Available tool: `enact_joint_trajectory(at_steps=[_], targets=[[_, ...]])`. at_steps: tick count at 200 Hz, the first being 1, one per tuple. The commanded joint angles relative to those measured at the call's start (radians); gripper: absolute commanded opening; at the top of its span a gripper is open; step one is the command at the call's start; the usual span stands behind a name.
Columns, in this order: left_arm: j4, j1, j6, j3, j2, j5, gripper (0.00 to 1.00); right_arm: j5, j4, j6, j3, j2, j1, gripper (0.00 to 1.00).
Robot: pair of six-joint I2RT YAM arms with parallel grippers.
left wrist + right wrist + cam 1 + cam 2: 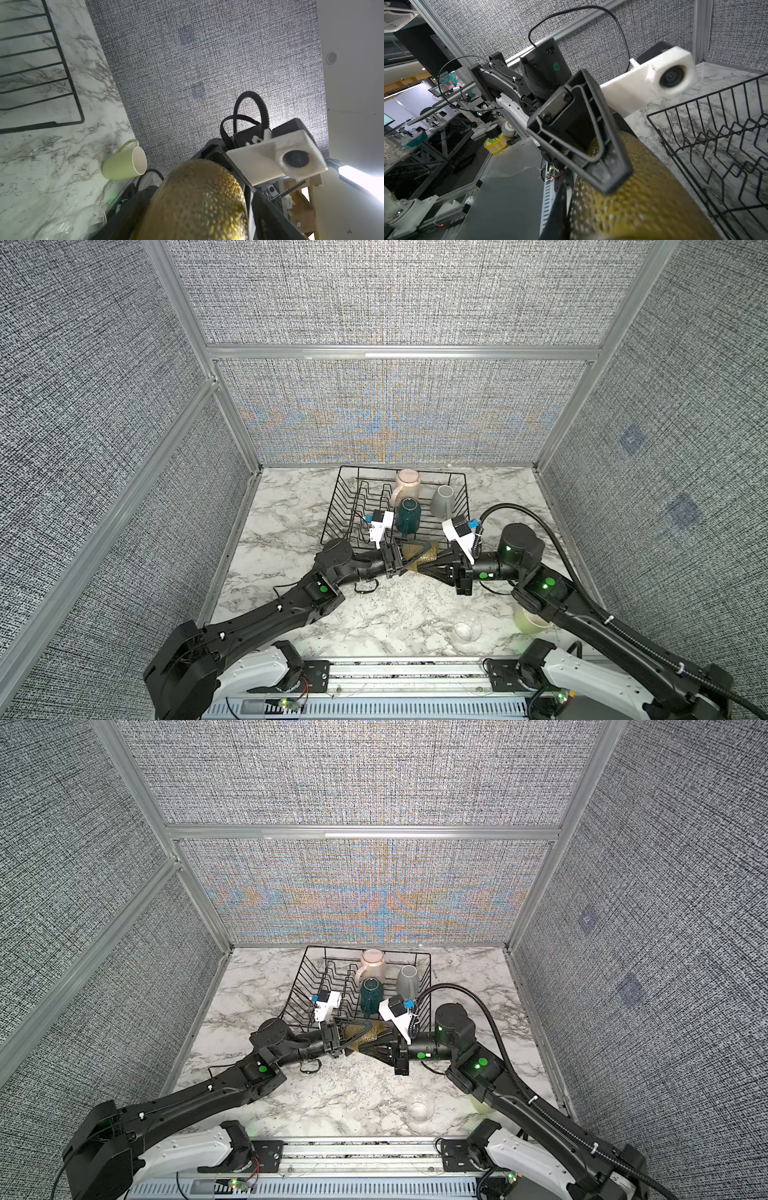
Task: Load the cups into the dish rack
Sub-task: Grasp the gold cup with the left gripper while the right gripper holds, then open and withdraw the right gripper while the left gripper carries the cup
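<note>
Three mugs [408, 514] are sitting in the dish rack [332, 526] while the left gripper [415, 559], jaws wide, is around the amber tumbler that the pinched-shut right gripper [420, 569] is holding just before it, leaving the clear tumbler [467, 628] and yellow-green cup [530, 620] standing on the table [374, 614].

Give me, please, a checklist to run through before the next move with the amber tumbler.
1. Right gripper shut on amber tumbler: ok.
2. Left gripper firmly gripping it, jaws straddling it: cannot tell.
3. Tumbler inside dish rack: not ok, it is in front of the rack.
4. Free room among the rack's dividers: ok.
5. Right arm clear of yellow-green mug standing upright: cannot tell.
</note>
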State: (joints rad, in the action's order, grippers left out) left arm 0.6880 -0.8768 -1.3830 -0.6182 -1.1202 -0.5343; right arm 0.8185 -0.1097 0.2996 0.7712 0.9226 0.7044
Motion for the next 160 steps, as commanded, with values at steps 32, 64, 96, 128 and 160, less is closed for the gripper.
enact_joint_trajectory(at_steps=[32, 64, 96, 128, 160], targets=[[0.05, 0.006, 0.021, -0.008, -0.008, -0.051, 0.75, -0.069, 0.041, -0.103, -0.014, 0.033, 0.007, 0.0], [0.062, 0.022, 0.008, 0.008, -0.002, -0.043, 0.7, -0.112, 0.036, -0.098, -0.052, 0.032, 0.009, 0.06], [0.006, 0.036, 0.033, 0.008, 0.011, -0.024, 0.69, -0.139, 0.067, -0.095, -0.057, 0.031, 0.009, 0.22], [-0.192, 0.041, 0.11, -0.012, 0.049, 0.07, 0.69, -0.17, 0.085, -0.058, -0.059, 0.007, 0.009, 0.44], [-0.562, 0.045, 0.281, -0.12, 0.079, 0.225, 0.69, -0.287, 0.147, -0.088, -0.085, -0.065, 0.008, 0.53]])
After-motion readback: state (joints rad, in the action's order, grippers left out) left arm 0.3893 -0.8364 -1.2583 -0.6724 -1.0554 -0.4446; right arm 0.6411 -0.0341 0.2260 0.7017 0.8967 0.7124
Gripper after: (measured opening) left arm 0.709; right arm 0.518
